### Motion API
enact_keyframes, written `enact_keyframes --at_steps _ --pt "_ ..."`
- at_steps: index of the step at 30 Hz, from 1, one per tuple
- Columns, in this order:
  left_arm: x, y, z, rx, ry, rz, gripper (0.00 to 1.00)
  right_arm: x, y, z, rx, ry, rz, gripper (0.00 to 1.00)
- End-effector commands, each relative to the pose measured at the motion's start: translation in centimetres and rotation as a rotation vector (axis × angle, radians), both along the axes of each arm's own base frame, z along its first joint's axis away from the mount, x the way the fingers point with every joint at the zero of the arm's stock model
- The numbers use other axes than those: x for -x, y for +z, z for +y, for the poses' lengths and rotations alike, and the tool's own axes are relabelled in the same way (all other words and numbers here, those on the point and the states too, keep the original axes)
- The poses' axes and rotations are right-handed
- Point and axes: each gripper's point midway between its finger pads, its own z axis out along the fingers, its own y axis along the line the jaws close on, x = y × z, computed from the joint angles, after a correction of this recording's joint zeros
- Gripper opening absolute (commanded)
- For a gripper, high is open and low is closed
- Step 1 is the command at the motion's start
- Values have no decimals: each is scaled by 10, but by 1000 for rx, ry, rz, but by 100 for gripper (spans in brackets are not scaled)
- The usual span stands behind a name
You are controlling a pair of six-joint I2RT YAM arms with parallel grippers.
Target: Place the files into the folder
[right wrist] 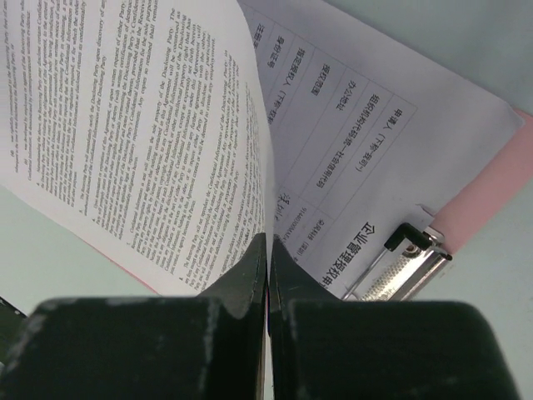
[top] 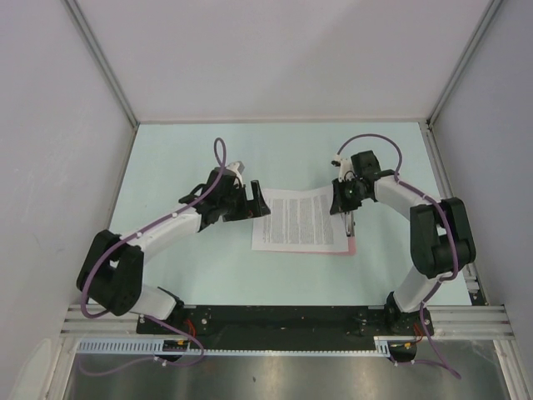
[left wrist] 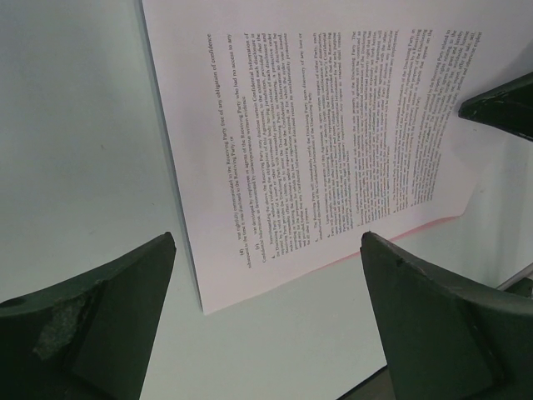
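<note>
The files are white printed sheets lying on the pink folder, which shows only as a thin edge along their near and right sides. My right gripper is shut on the right edge of the top sheet and holds it curled up off a lower sheet with a table. The folder's metal clip sits beside my right gripper, on the pink board. My left gripper is open and empty at the files' left edge. In the left wrist view my left gripper stands over the sheets' corner.
The pale green table is walled by grey panels on three sides. A black rail with both arm bases runs along the near edge. One finger of the right gripper shows at the far side of the sheets.
</note>
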Motion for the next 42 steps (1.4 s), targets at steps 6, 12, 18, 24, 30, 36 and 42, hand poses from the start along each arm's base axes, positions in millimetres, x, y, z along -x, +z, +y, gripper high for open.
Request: enact_keyframes --at_steps 6,12,18,24,30,36,42 --pt "-11 21 -13 45 -11 -48 100 -17 1 10 -78 -87 -8 0" --pt "-10 18 -14 43 -20 -43 100 -14 -7 7 -68 -99 11 0" --pt "-8 18 -20 52 -47 -34 99 -10 -4 3 -11 -128 1 30" --pt "4 32 -55 82 -120 -49 100 -18 47 -37 83 -336 -111 61" --pt "19 26 -123 143 -228 -10 96 3 58 -86 236 -563 -144 70" --pt "11 -1 -155 113 -224 45 86 13 26 -74 293 -528 -145 51" --pt "4 -11 -143 45 -177 38 87 24 -5 -68 415 -501 -86 65"
